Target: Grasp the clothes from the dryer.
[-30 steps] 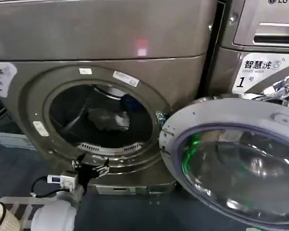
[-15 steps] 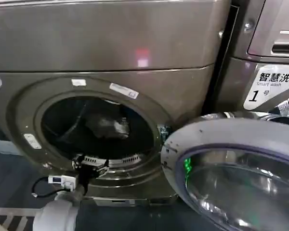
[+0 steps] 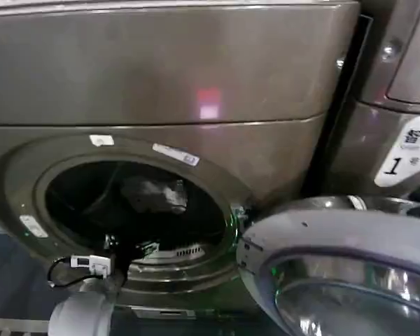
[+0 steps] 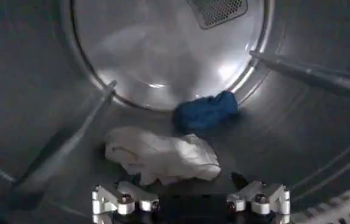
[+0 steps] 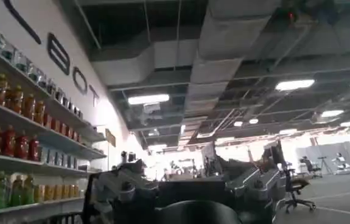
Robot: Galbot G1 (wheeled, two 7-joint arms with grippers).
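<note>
Left gripper (image 4: 190, 199) inside dryer (image 3: 196, 77) drum, fingers (image 4: 117, 198) spread, empty. White bundle (image 4: 162, 157) just ahead of the fingers; blue garment (image 4: 206, 111) beyond. Both look soft, light; pinch a raised fold.

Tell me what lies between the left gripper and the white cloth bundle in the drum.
Nothing but bare drum wall: in the left wrist view the open left gripper sits just short of the white bundle, the blue garment lying beyond it.
</note>
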